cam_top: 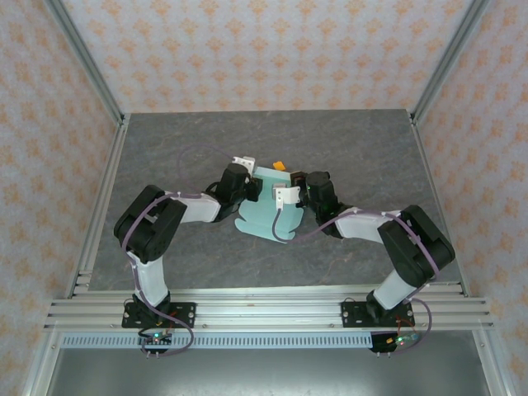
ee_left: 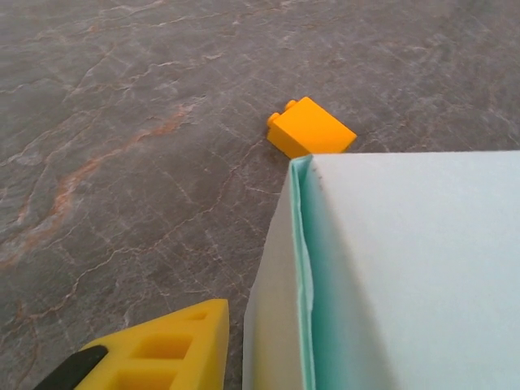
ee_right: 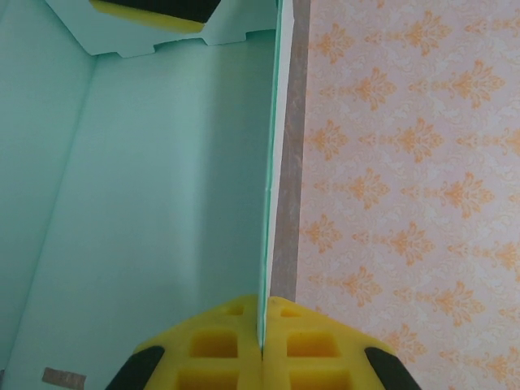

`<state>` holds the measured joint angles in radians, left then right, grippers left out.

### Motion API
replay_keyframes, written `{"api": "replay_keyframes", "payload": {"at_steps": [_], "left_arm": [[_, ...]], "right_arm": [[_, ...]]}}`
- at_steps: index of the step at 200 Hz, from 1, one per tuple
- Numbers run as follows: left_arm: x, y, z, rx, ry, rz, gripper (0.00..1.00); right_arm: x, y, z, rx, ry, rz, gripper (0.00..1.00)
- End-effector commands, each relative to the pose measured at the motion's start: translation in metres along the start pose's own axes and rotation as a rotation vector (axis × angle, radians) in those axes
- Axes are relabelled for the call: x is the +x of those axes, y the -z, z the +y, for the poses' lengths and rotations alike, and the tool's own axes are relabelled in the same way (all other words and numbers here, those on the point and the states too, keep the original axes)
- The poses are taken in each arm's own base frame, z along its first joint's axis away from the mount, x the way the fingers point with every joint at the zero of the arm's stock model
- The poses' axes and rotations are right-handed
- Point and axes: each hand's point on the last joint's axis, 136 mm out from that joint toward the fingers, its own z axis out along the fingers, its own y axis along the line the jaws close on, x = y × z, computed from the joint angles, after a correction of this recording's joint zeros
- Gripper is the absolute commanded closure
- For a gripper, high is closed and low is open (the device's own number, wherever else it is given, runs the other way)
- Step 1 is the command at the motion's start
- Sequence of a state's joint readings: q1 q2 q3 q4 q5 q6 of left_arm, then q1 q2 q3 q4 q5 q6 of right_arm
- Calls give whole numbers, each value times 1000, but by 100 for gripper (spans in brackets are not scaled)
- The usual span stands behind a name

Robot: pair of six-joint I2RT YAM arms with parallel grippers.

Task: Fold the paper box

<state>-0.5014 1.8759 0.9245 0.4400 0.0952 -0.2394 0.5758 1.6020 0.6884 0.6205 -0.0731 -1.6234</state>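
Though only half raised, the paper box [cam_top: 266, 216] sits at the middle of the desk [cam_top: 165, 148], one wall standing. My right claw [ee_right: 262, 345] is pressed together on that wall's edge, pinching the card. My left claw [cam_top: 252, 183] is against the box's other side; its jaws are slightly open; I can't tell whether they're moving. A small orange cube [ee_left: 311, 127] lies just beyond the box's corner.

Mint-green paper box [cam_top: 266, 216], grey veined table [cam_top: 190, 148]

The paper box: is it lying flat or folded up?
Partly folded. The paper box has walls raised along creases in both wrist views; from above, rounded flaps lie spread on the table.
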Motion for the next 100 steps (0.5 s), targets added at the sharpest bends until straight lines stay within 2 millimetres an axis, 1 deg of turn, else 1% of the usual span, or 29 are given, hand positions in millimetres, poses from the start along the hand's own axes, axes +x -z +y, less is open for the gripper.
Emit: {"api": "replay_keyframes", "payload": {"at_steps": [1, 45, 65, 94, 100], "left_arm": [[20, -8, 54, -267, 80, 43, 75], [26, -3, 75, -443, 147, 63, 80], [26, 1, 78, -504, 145, 65, 81], [25, 3, 78, -529, 176, 51, 82], [25, 3, 79, -534, 211, 40, 82]], "right_arm": [[0, 6, 18, -71, 7, 5, 100], [0, 7, 21, -80, -6, 8, 100], [-1, 6, 21, -84, -14, 7, 100], [-1, 6, 20, -88, -21, 10, 100], [-1, 6, 20, -88, -21, 12, 100]]}}
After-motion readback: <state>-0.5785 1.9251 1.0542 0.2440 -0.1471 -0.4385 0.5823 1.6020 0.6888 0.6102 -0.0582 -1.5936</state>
